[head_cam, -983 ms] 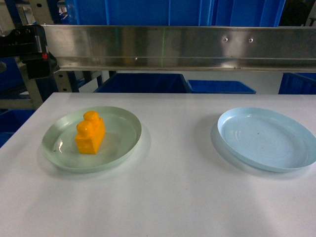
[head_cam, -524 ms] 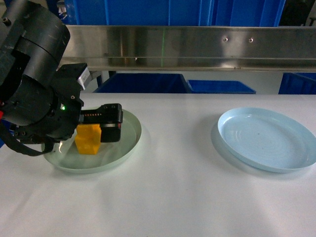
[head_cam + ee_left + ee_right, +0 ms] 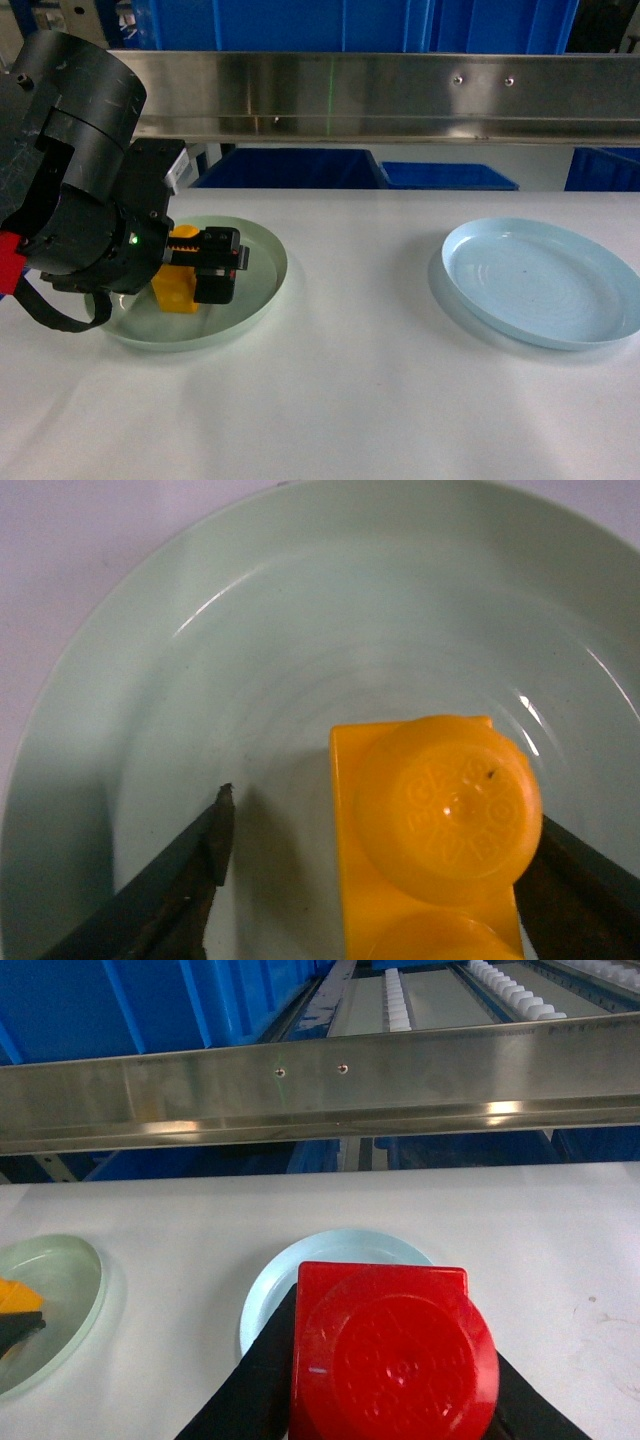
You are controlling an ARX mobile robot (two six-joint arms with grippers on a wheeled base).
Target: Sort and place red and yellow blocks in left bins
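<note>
the left gripper (image 3: 205,265) has come down over the green plate (image 3: 255,300) near the table's (image 3: 350,400) left edge, where a second ago the plate held only the yellow brick (image 3: 172,290) with no arm in sight; half a second ago the arm was already there but a little higher and further right. in the left wrist view the jaws stand apart around the brick, one dark finger (image 3: 190,870) off to its left with a clear gap, the other finger close against or just touching its right side, so it is open and straddling, not yet clamped. the brick sits upright near the middle of the plate, studs up. the right gripper (image 3: 395,1400) is out of the head view, but its own camera shows it clamped on the red block (image 3: 395,1355), held up in the air well short of the blue plate (image 3: 320,1260), which lies toward the table's right edge. the yellow brick looks about to be gripped or just released; which, i cannot tell. the red block is not yet placed.
</note>
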